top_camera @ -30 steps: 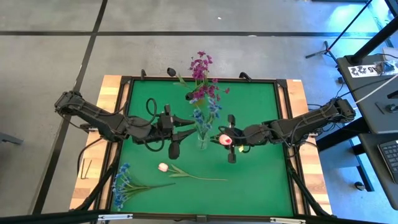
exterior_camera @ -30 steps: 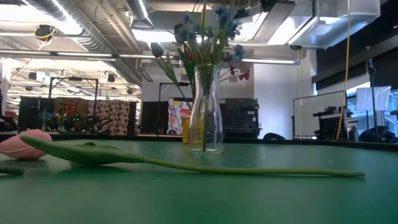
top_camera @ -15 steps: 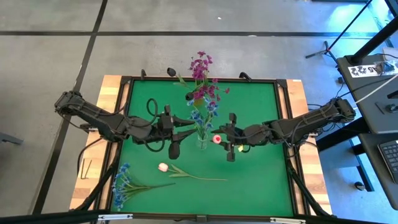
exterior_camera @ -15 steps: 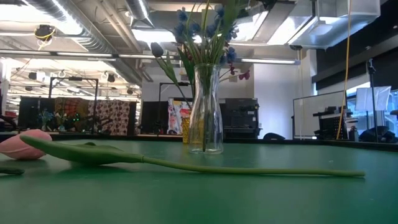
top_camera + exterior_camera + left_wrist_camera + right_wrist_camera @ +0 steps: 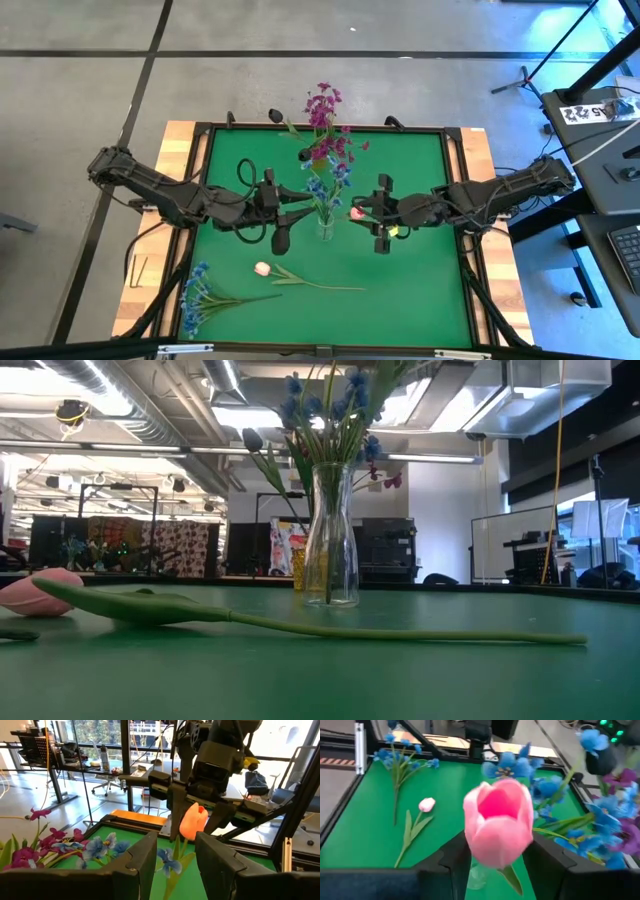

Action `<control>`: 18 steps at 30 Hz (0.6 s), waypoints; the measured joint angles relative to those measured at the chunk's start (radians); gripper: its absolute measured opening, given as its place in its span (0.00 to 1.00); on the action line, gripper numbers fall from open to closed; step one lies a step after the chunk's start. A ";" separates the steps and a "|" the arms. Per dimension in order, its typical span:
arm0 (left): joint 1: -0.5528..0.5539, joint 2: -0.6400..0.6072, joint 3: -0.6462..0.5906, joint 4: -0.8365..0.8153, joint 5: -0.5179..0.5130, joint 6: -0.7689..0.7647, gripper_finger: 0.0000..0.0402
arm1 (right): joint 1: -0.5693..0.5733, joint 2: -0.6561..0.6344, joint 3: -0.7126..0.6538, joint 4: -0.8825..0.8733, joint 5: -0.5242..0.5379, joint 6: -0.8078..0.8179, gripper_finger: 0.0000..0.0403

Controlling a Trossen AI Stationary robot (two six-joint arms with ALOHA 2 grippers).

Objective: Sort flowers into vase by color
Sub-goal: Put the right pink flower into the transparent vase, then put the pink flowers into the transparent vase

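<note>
Comparing with a second ago, we see the right hand (image 5: 380,215) has swung its pink tulip (image 5: 357,212) in toward the vase (image 5: 325,228) and then eased slightly back, fingers opening around the stem, so we judge this flower is about to be placed, while another tulip (image 5: 263,268) and a blue spray (image 5: 197,291) lie on the green tabletop (image 5: 420,290) waiting. The left hand (image 5: 300,205) hovers just beside the vase with its fingers parted and empty. The held tulip is a full, rosy bloom on a green stem, upright and close to the blue and purple flowers (image 5: 325,140) already standing in the clear glass.
</note>
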 joint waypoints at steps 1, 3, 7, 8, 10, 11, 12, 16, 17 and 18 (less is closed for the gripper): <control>0.000 0.000 0.000 0.000 0.000 0.000 0.32 | 0.000 0.000 0.000 0.001 -0.005 -0.005 0.42; 0.000 0.000 0.000 0.000 0.000 -0.001 0.32 | 0.000 0.000 0.001 -0.002 -0.007 -0.009 0.42; 0.000 0.000 0.000 -0.010 0.000 -0.003 0.32 | 0.000 -0.009 0.002 -0.079 -0.006 -0.004 0.42; 0.000 0.000 0.000 -0.012 0.000 -0.003 0.32 | 0.000 -0.012 0.002 -0.098 -0.005 0.006 0.42; 0.000 0.000 0.000 -0.017 0.000 -0.003 0.32 | 0.000 -0.027 0.002 -0.140 -0.006 0.022 0.42; 0.000 0.000 0.000 -0.018 0.000 -0.003 0.32 | 0.000 -0.030 0.002 -0.152 -0.009 0.029 0.42; 0.000 -0.001 0.000 -0.018 0.000 -0.003 0.32 | 0.000 -0.034 0.002 -0.152 -0.014 0.039 0.42; 0.000 -0.001 0.001 -0.030 0.000 -0.016 0.32 | 0.000 -0.065 0.002 -0.231 -0.033 0.086 0.42; 0.000 -0.001 0.001 -0.035 0.000 -0.022 0.32 | 0.001 -0.077 0.002 -0.262 -0.034 0.106 0.42; 0.000 -0.001 0.001 -0.036 0.000 -0.024 0.32 | 0.001 -0.088 0.002 -0.298 -0.041 0.129 0.42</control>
